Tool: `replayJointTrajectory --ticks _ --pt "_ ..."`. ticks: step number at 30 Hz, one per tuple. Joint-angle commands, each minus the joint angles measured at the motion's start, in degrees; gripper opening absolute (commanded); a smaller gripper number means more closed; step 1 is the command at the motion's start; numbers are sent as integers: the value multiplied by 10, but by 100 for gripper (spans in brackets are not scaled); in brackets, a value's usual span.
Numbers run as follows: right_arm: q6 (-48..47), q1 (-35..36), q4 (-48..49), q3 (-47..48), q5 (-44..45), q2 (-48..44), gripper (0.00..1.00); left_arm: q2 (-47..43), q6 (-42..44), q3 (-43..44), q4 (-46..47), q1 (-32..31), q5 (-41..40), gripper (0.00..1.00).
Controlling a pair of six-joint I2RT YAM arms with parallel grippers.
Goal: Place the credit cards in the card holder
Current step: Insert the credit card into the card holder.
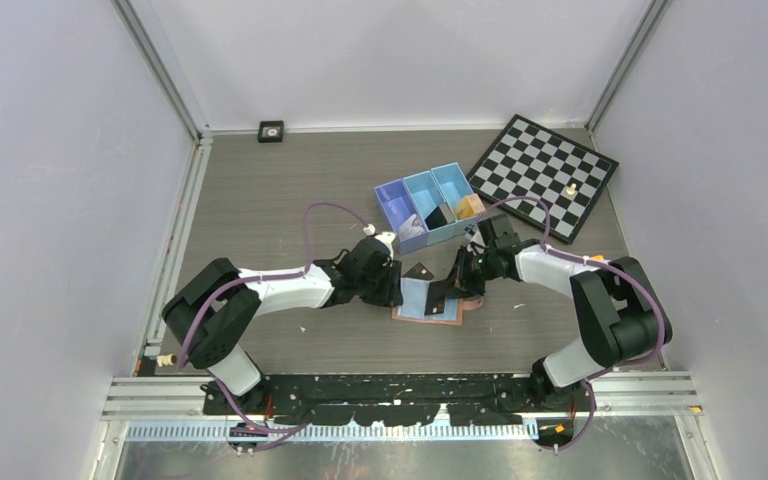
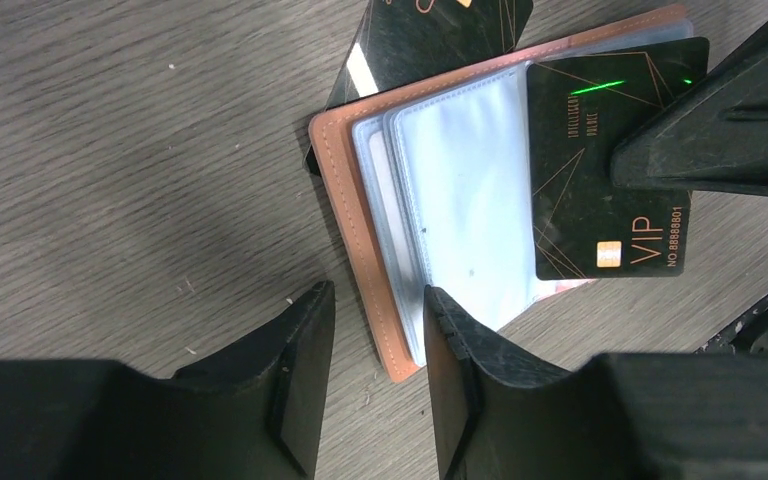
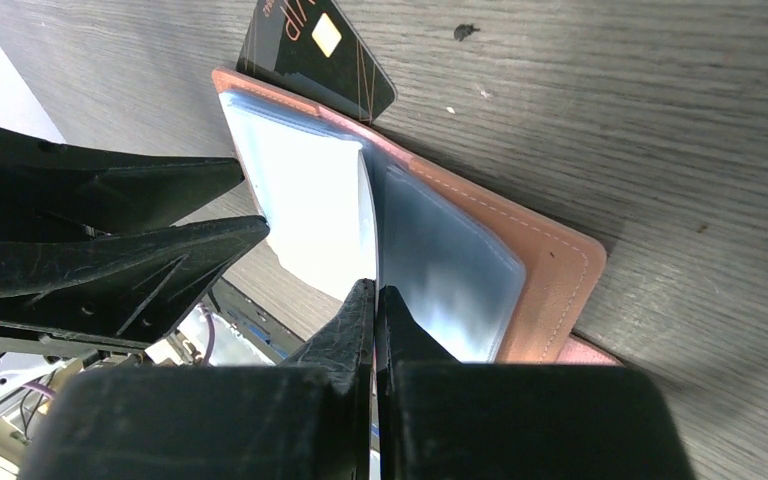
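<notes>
Top external: card holder point(image 1: 428, 300) spread open on table point(image 1: 260, 180), midway between the side edges, nearer the near edge. Right gripper point(image 3: 373, 292) clenched on black VIP card point(image 2: 600, 190), tilted over the blue sleeves. Left gripper point(image 2: 378, 296) parted, straddling the holder's leather edge, clasping nothing. Partly under the holder's far edge, second black card point(image 2: 420, 40).

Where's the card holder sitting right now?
In the top view the card holder lies open on the table between the left gripper and right gripper, just nearer the arms than the blue bin; a black card pokes from under its far edge.
</notes>
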Motion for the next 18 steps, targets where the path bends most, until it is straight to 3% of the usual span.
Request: replayJointTrajectory --ticks 1,12,18 --pt "-15 9 3 -7 11 20 0 6 16 -1 -56 2 -33 40" --pt "-22 22 2 -1 10 40 0 12 19 1 -57 2 -33 31" --pt "-24 29 -1 0 1 45 1 15 21 3 -62 1 -33 20"
